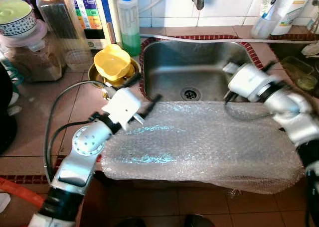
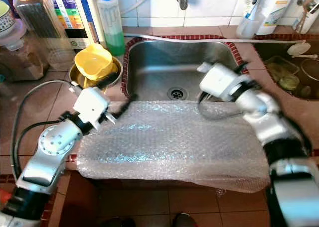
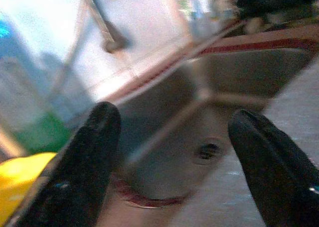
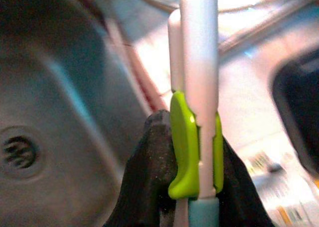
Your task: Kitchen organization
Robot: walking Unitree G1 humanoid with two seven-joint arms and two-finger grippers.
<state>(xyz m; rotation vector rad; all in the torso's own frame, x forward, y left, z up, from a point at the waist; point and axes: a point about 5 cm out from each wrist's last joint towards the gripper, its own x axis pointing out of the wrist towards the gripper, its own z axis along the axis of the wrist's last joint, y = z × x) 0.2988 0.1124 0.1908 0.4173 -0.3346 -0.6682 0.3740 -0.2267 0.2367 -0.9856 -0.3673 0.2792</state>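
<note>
A sheet of bubble wrap (image 1: 199,142) lies over the front half of the steel sink (image 1: 194,62) and hangs over the counter's front edge. My left gripper (image 1: 143,91) hovers open at the sheet's far left corner, by the sink's left rim, with nothing between its fingers (image 3: 89,162). My right gripper (image 1: 230,70) is over the sink's right side and is shut on a white utensil with a green grip (image 4: 192,137). The drain (image 3: 208,150) lies ahead of the left gripper.
A yellow bowl (image 1: 113,61) sits in a metal bowl (image 1: 95,75) left of the sink. Behind it stands a green soap bottle (image 1: 129,25). Jars (image 1: 30,48) crowd the far left. Glass dishes (image 1: 301,75) lie at the right, bottles (image 1: 266,13) behind them.
</note>
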